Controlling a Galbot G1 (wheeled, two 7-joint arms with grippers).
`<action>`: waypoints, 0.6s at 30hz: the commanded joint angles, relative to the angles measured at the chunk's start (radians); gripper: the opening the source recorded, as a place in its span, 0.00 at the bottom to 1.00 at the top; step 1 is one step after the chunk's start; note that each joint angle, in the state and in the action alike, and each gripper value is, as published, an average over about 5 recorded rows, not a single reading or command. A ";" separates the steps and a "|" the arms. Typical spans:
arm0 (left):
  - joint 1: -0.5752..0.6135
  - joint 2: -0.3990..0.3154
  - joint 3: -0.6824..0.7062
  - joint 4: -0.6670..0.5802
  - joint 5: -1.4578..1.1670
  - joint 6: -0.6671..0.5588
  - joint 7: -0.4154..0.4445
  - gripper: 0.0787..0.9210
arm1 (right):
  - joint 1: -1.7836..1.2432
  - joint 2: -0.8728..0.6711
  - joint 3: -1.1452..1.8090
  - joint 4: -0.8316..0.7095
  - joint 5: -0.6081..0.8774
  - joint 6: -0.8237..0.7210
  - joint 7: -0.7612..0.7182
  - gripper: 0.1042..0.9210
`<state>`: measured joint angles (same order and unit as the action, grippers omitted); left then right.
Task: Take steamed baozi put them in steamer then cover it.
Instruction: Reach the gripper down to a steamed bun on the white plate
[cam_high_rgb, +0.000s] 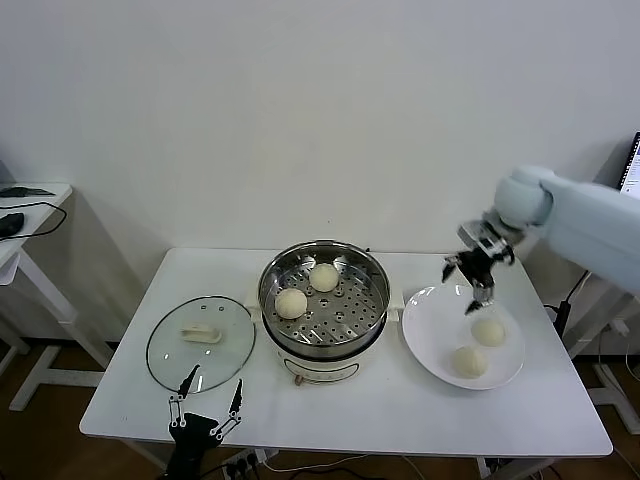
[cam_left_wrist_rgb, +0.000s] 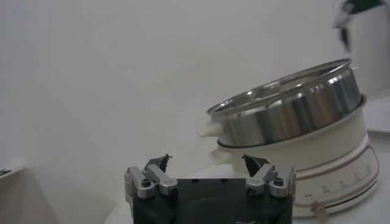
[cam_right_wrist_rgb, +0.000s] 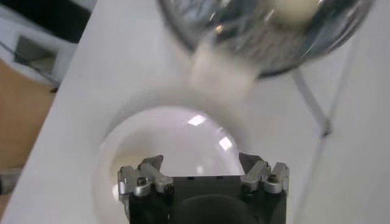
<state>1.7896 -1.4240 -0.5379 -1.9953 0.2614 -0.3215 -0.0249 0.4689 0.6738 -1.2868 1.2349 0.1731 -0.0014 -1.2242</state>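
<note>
Baozi number four in all: two steamed baozi (cam_high_rgb: 307, 289) sit on the perforated floor inside the steamer (cam_high_rgb: 323, 300), one toward the back near the middle and one nearer the front-left, close together but apart. The other two lie on the white plate (cam_high_rgb: 430, 340) to the steamer's right, one toward the plate's centre-right and one closer to the front edge, also apart. Being round domes, they show no long axis.

The steamer stands upright and uncovered at the middle of the white table (cam_high_rgb: 520, 425), its steel pot on a cream-white base. The cover (cam_high_rgb: 200, 337) lies flat on the table just to the steamer's left, beside it. Its oblong handle (cam_high_rgb: 199, 334) runs roughly left to right, tilted slightly.

The right gripper (cam_high_rgb: 470, 290) hangs above the back edge of the plate, pointing downward, fingers spread with nothing between them; the right wrist view shows the plate's bare surface below the parted fingers and the steamer's rim beyond. The left gripper (cam_high_rgb: 207, 395) is held well above the table's front-left edge, just in front of the cover, its fingers (cam_left_wrist_rgb: 161, 163) parted and empty; the left wrist view looks across at the steamer's side wall.

A second white table (cam_high_rgb: 30, 215) stands off to the left with a dark cable on it.
</note>
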 joint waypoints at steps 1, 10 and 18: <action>0.001 -0.009 -0.008 0.003 -0.001 0.004 -0.012 0.88 | -0.239 -0.098 0.079 -0.007 -0.087 0.034 0.055 0.88; -0.005 -0.018 -0.018 0.014 -0.001 0.027 -0.046 0.88 | -0.297 -0.045 0.111 -0.028 -0.097 0.001 0.079 0.88; -0.003 -0.017 -0.025 0.009 0.004 0.039 -0.057 0.88 | -0.312 -0.013 0.110 -0.050 -0.130 -0.015 0.115 0.88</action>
<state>1.7855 -1.4394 -0.5581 -1.9840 0.2617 -0.2983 -0.0655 0.2198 0.6507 -1.1991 1.2008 0.0779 -0.0092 -1.1460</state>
